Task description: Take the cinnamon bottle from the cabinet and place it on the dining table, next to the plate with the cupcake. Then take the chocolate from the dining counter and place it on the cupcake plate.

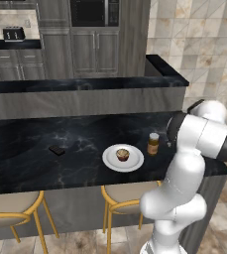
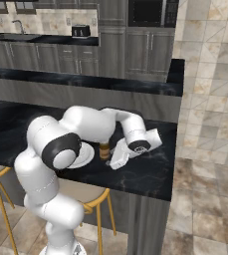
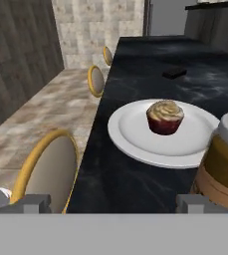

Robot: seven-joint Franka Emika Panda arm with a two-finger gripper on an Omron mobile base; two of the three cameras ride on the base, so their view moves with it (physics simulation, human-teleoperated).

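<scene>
Cinnamon bottle stands upright on the dark worktop just beside the white plate carrying the cupcake, so the first placement looks done. The gripper sits low by the bottle with fingers spread wide, pinching nothing; whether one still brushes the bottle is hard to tell. The chocolate lies flat well apart from the plate, likely the next thing to fetch
</scene>
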